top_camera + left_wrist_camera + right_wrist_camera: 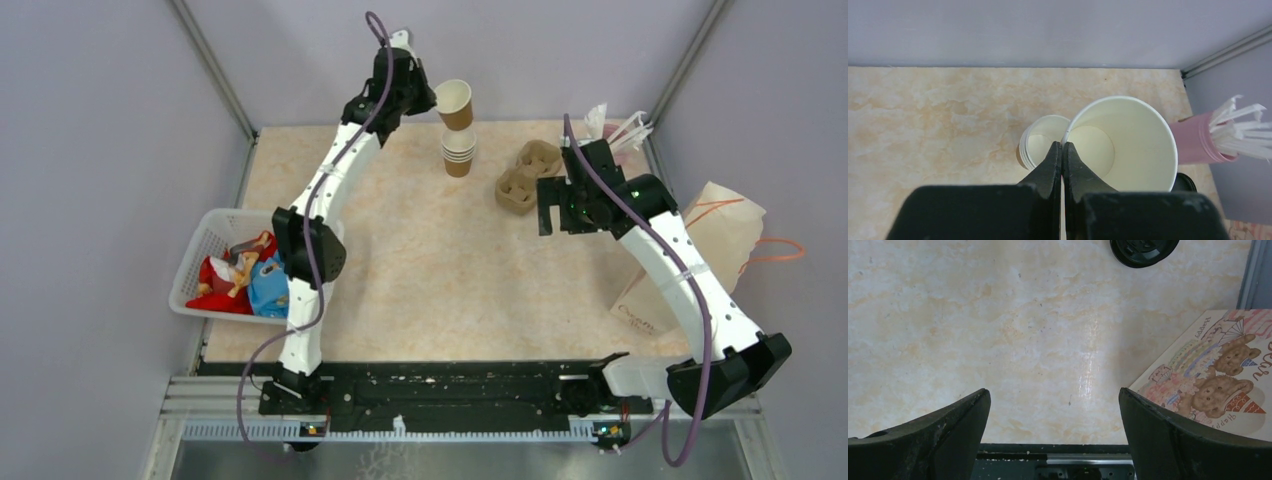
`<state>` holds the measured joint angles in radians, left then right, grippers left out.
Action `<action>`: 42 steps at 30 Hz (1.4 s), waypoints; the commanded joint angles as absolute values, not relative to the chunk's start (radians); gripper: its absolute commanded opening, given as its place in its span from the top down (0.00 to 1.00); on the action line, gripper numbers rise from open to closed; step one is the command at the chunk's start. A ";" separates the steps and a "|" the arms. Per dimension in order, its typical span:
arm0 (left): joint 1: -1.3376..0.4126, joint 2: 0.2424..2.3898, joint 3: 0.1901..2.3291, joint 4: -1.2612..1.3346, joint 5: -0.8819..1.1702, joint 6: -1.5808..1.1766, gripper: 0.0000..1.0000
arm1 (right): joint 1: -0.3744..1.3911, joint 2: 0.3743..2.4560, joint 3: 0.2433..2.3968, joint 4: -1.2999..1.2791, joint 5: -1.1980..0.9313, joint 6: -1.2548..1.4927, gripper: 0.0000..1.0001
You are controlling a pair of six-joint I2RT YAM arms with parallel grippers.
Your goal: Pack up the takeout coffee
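marbled beige tabletop (420,270) between lilac walls (100,120). paper bag (1218,370), lower right of the right wrist view, reads "happy" (beside printed bears). left gripper (1062,150) pinches the rim of a brown paper cup (455,103), held over the cup stack (459,150), upper centre. right gripper (1053,392) spread above the tabletop; black lid (1144,247) at that view's top edge.

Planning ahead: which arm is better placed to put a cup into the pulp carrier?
Left. The left gripper is shut on the rim of a cup, held above the stack; the right gripper is open and empty.
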<state>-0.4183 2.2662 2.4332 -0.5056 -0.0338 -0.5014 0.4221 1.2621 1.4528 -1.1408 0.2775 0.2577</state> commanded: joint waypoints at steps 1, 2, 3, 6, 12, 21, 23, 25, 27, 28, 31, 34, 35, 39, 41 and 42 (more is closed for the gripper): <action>-0.411 2.015 2.316 -0.530 0.058 -0.416 1.00 | 0.413 1.236 1.454 -1.158 0.269 0.276 0.01; -0.412 1.964 2.243 -0.528 0.085 -0.400 1.00 | 0.413 1.236 1.446 -1.156 0.254 0.276 0.01; -0.412 1.916 2.174 -0.527 0.113 -0.392 1.00 | 0.413 1.236 1.439 -1.153 0.237 0.276 0.01; -0.422 1.774 1.940 -0.510 0.224 -0.376 1.00 | 0.413 1.236 1.428 -1.143 0.182 0.280 0.01; -0.509 1.461 1.434 -0.357 0.222 -0.336 1.00 | 0.413 1.236 1.387 -1.144 0.105 0.279 0.01; -0.644 1.316 0.937 -0.072 0.150 -0.278 1.00 | 0.402 1.189 1.281 -1.002 0.050 0.314 0.02; -0.652 1.312 0.896 -0.053 0.149 -0.271 1.00 | 0.366 1.227 1.281 -0.963 0.069 0.333 0.06; -0.665 1.307 0.871 -0.043 0.140 -0.257 1.00 | 0.319 1.305 1.294 -0.924 0.081 0.342 0.13; -0.674 1.303 0.854 -0.044 0.134 -0.242 1.00 | 0.282 1.371 1.314 -0.881 0.117 0.345 0.15; -0.676 1.301 0.848 -0.049 0.136 -0.236 1.00 | 0.257 1.406 1.328 -0.860 0.130 0.345 0.17; -0.679 1.299 0.838 -0.064 0.148 -0.223 1.00 | 0.179 1.509 1.373 -0.795 0.135 0.343 0.24; -0.680 1.302 0.825 -0.072 0.151 -0.208 1.00 | 0.151 1.597 1.408 -0.719 0.168 0.322 0.32; -0.680 1.304 0.820 -0.071 0.152 -0.204 1.00 | 0.144 1.625 1.418 -0.696 0.185 0.316 0.34; -0.681 1.311 0.791 -0.051 0.149 -0.192 1.00 | 0.121 1.694 1.431 -0.607 0.197 0.287 0.35; -0.681 1.316 0.778 -0.038 0.146 -0.187 0.99 | 0.116 1.715 1.436 -0.581 0.215 0.273 0.35; -0.681 1.318 0.774 -0.038 0.144 -0.187 0.99 | 0.112 1.722 1.436 -0.571 0.223 0.268 0.35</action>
<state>-0.6762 1.3285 0.7971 -0.1112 0.1448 -0.2207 0.1253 1.7046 1.3766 -0.6857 0.1745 0.3050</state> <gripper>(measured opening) 0.012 0.650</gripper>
